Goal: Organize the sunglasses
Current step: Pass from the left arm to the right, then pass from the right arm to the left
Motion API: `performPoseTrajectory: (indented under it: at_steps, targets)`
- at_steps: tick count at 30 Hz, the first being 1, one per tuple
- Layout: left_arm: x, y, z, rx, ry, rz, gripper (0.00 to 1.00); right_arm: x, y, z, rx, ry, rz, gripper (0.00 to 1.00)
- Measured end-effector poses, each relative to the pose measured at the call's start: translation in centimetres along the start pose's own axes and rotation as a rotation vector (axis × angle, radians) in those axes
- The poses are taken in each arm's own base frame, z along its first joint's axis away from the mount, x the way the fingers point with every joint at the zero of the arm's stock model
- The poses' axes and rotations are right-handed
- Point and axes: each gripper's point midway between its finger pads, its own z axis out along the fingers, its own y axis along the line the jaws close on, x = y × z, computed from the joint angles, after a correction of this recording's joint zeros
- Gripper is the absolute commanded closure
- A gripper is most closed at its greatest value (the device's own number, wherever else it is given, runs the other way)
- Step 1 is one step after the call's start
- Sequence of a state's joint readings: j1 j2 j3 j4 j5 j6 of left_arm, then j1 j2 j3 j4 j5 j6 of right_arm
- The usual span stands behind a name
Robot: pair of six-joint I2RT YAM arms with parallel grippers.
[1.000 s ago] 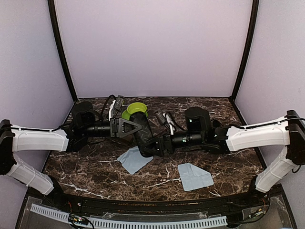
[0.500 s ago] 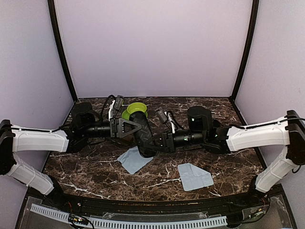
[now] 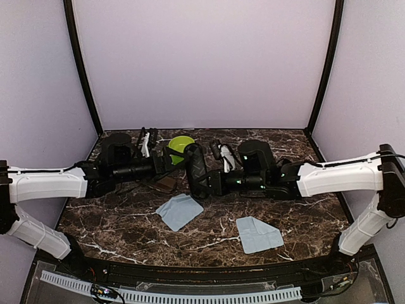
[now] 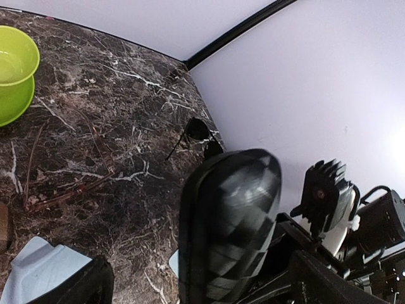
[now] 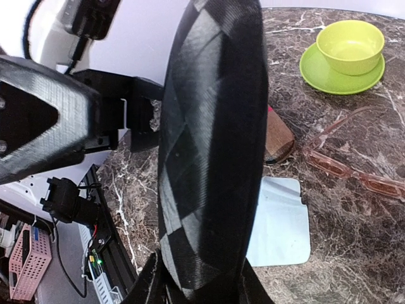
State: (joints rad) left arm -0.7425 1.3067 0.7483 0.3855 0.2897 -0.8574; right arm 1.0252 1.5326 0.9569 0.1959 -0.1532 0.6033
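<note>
Reddish-brown translucent sunglasses (image 5: 354, 168) lie open on the marble beside a green bowl; they show faintly as sunglasses (image 4: 63, 190) in the left wrist view. The thin black wire sunglasses (image 4: 199, 136) lie near the right wall. My right gripper (image 5: 201, 288) is shut on one end of the black bumpy case (image 5: 212, 145), holding it above the table at mid-back (image 3: 197, 172). My left gripper (image 3: 169, 166) stands open just left of that case, its fingers (image 4: 95, 285) apart and clear of it.
A green bowl (image 3: 181, 144) on a saucer stands at the back centre. The brown striped case (image 3: 166, 184) lies under the left gripper. Two light-blue cloths (image 3: 179, 211) (image 3: 259, 233) lie toward the front. Purple walls close in the back and sides.
The right gripper shut on the black case while the left gripper opened, let go of it and drew back left. The case shifted slightly toward the back.
</note>
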Motion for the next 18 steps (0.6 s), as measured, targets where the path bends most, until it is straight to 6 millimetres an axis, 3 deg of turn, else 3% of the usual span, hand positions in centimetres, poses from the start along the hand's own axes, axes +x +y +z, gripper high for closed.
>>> performPoseTrajectory:
  at_steps: [3,7,13,18]
  targets:
    - [-0.6,-0.9,0.2,-0.025,-0.021,0.006,0.01,0.2,-0.1,0.8,0.066,0.004,-0.003,1.0]
    - [0.0,-1.5,1.0,-0.052,-0.007,0.008,0.01,0.5,0.6,2.2,0.137,0.017,-0.029,1.0]
    - [2.0,0.5,2.6,-0.169,0.045,0.008,0.02,1.6,0.4,2.4,0.201,0.033,-0.05,1.0]
    - [2.8,1.2,3.1,-0.232,0.067,0.03,0.12,1.7,-0.2,2.2,0.233,0.032,-0.053,1.0]
